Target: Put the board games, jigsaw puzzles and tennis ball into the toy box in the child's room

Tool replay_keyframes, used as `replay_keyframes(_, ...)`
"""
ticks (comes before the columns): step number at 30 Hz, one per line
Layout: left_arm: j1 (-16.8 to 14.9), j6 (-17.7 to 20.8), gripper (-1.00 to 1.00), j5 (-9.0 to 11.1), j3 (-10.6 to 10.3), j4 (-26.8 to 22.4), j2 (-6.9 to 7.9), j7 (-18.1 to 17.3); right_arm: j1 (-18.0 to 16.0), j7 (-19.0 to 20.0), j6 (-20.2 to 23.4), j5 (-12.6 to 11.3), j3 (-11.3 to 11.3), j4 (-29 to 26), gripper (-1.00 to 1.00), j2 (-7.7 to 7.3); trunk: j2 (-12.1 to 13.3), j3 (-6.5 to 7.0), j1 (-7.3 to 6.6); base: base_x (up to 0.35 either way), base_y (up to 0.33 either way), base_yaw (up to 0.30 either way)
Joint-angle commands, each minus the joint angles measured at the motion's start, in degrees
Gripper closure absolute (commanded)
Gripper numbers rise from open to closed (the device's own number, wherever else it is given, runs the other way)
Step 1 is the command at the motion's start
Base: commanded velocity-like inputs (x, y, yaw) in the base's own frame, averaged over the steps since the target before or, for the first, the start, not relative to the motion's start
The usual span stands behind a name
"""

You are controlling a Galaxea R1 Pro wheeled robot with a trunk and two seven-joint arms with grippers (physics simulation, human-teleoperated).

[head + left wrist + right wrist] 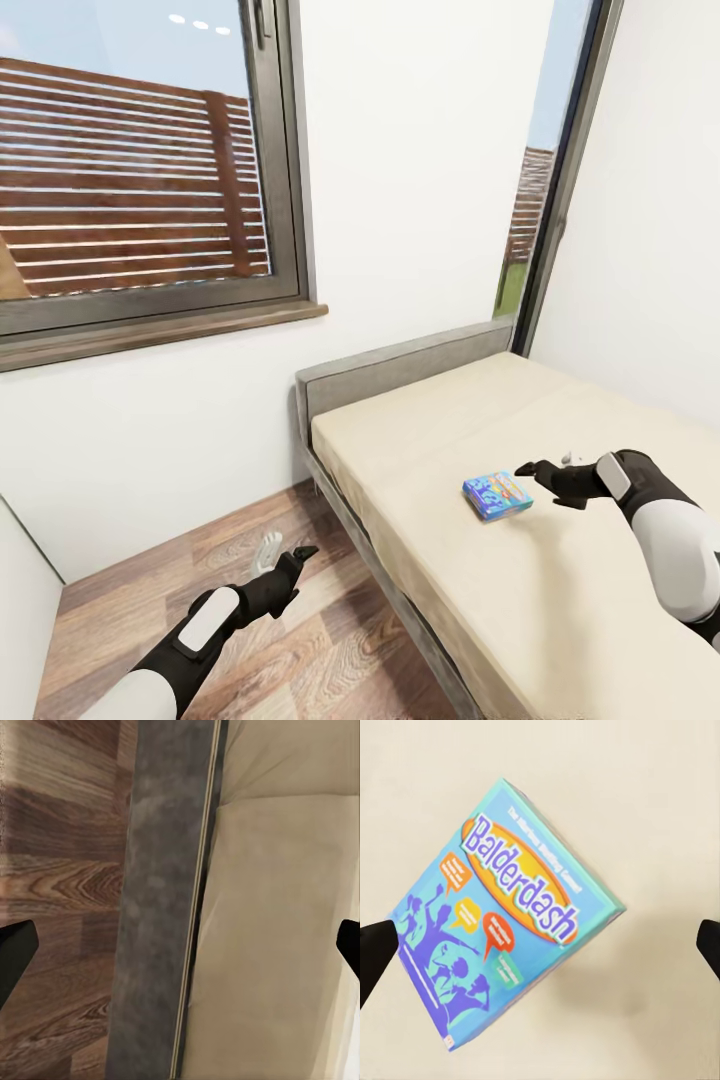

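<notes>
A small blue board game (497, 495), a box printed "Balderdash" (510, 922), lies flat on the beige mattress of the bed (560, 600). My right gripper (540, 468) hovers just right of and above it, open. In the right wrist view the box lies between the two wide-spread fingertips (375, 952), its left corner reaching the left one, apart from the right one. My left gripper (288, 552) is open over the wooden floor beside the bed frame (154, 907), holding nothing. The table, toy box, jigsaw puzzles and tennis ball are out of view.
The bed's grey headboard (400, 365) stands against a white wall to the right of a large window (140, 170). A narrow window (540, 200) is in the corner at right. Wood floor (240, 640) runs along the bed's left side.
</notes>
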Motion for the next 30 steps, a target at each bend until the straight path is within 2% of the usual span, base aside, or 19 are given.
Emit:
replay_keyframes(1, -0.04, 0.03, -1.00, 0.16, -0.23, 0.01, 0.05, -0.13, -0.02, 0.33, 0.27, 0.08, -0.24, -0.05, -1.00, 0.00, -0.44, -0.24, 0.21, 0.000, 0.000, 0.000)
replay_keyframes(21, -0.04, -0.02, -1.00, 0.16, -0.24, 0.00, 0.03, -0.14, 0.12, 1.10, 0.28, 0.08, -0.30, -0.12, -1.00, -0.07, -8.46, -3.83, 4.61, 0.000, 0.000, 0.000)
replay_keyframes(30, -0.04, -0.04, -1.00, 0.16, -0.28, 0.00, 0.03, -0.14, 0.17, 1.12, 0.28, 0.08, -0.31, -0.14, -1.00, -0.13, -8.46, -3.83, 4.61, 0.000, 0.000, 0.000)
